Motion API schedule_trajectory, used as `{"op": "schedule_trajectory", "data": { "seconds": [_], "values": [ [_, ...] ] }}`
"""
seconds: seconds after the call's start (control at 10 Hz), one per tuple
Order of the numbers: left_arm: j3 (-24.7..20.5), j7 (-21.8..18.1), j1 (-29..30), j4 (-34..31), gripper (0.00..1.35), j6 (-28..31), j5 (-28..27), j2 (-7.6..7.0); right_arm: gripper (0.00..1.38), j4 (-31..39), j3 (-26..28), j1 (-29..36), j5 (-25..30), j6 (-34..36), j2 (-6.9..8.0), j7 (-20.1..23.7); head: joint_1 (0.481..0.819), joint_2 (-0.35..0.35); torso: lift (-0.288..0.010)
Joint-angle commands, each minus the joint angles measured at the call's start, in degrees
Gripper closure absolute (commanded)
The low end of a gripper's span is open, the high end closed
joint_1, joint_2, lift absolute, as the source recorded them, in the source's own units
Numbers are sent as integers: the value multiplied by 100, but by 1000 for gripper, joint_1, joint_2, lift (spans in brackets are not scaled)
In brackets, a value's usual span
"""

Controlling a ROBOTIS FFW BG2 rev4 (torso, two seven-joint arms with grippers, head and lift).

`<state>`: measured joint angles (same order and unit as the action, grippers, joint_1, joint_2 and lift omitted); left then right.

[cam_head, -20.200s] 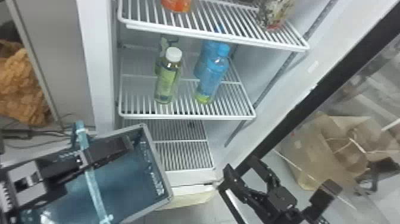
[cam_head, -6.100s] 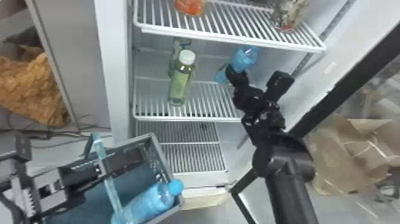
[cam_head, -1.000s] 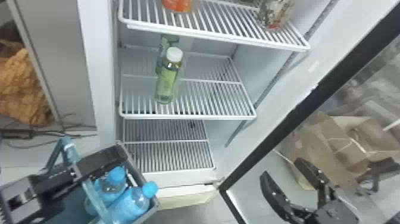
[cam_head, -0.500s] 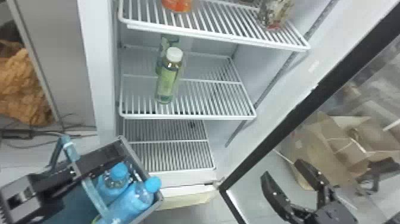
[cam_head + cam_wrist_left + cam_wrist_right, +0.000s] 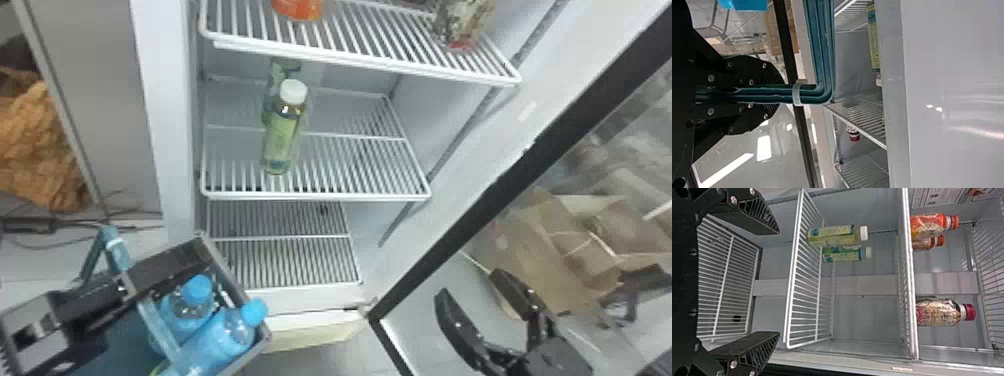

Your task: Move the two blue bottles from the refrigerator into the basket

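Two blue bottles, a rear bottle and a front bottle, lean tilted side by side in the basket, caps upward. My left gripper is at the basket's handle. In the left wrist view this gripper is shut on the teal handle. My right gripper stands apart from the basket, by the refrigerator's opened door. Seen from its own wrist, the right gripper is open, with nothing held between its fingers, facing the refrigerator shelves.
On the middle shelf stand a green bottle and another behind it. An orange bottle and a patterned bottle are on the shelf above. The door's dark frame slants along the right, with cardboard beyond.
Both blue bottles have gone from the middle shelf into the basket. The right gripper let go of the second and withdrew from the refrigerator. Within the last second, the basket shifted slightly.
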<state>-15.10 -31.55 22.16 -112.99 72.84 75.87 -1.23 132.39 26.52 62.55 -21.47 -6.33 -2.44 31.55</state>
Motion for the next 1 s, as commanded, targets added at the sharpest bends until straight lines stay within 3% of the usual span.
{"op": "schedule_trajectory", "data": {
  "seconds": [0.0,0.9],
  "values": [
    [2,0,-8,0,1188,0,11,0,156,-55,-25,-54,-12,0,-20,0,695,-350,-216],
    [2,-9,-36,0,1188,-14,11,-62,156,-252,-276,-208,-126,0,-116,0,695,-350,-216]
  ]
}}
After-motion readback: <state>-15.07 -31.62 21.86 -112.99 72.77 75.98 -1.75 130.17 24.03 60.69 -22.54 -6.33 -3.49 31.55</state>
